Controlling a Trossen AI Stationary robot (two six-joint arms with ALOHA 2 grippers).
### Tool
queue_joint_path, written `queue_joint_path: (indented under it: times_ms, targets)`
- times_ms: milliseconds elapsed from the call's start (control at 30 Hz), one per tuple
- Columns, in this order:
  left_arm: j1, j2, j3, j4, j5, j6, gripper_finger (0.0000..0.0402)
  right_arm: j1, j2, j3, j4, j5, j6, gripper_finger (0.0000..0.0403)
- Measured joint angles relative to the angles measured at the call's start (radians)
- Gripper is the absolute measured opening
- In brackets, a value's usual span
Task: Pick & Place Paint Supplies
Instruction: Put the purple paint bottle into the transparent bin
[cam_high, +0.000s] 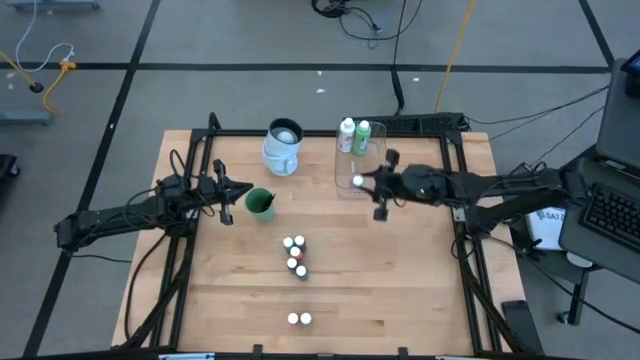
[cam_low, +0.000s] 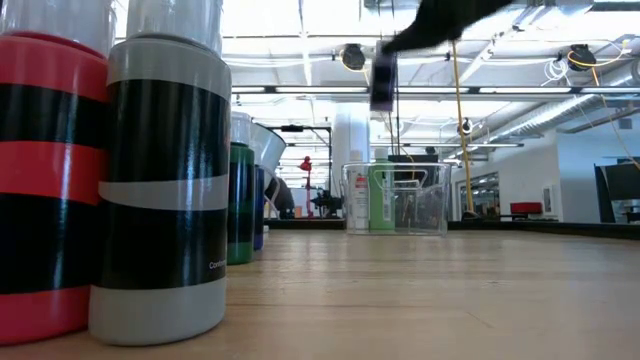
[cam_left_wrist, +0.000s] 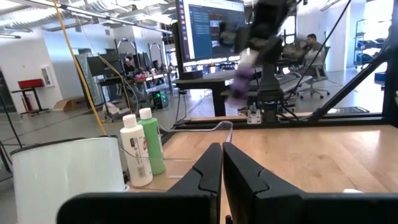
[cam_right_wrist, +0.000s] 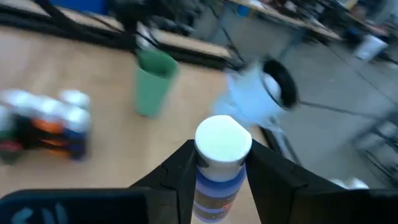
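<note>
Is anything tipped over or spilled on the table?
No, nothing looks spilled or knocked over. The green cup and the white pitcher stand upright, and the little paint bottles sit capped in a cluster. The right claw holds one small white-capped bottle upright in the air.

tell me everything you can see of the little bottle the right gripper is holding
The small paint bottle has a round white cap above a blue body with a paler band and some orange lower down; it looks like plastic. It stands upright between the right gripper's two dark fingers, which press on its sides just below the cap. In the high view it is held above the clear tray at the table's far side, its white cap facing up. Nothing else touches it.
</note>
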Motion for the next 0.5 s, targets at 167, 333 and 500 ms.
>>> queue_joint_path:
  times_ms: [167,333,500]
  targets:
    - [0.000,0.000,0.000,0.000,0.000,0.002,0.0019,-0.194,-0.001,-0.085,0.100,-0.025,-0.033,0.0113]
    - [0.000,0.000,0.000,0.000,-0.045,0.003,0.0019,-0.358,0.056,-0.161,0.274,-0.228,0.018,0.0114]
    - [0.000,0.000,0.000,-0.003,-0.070,0.003,0.0019,-0.398,0.199,-0.179,0.372,-0.238,0.028,0.0115]
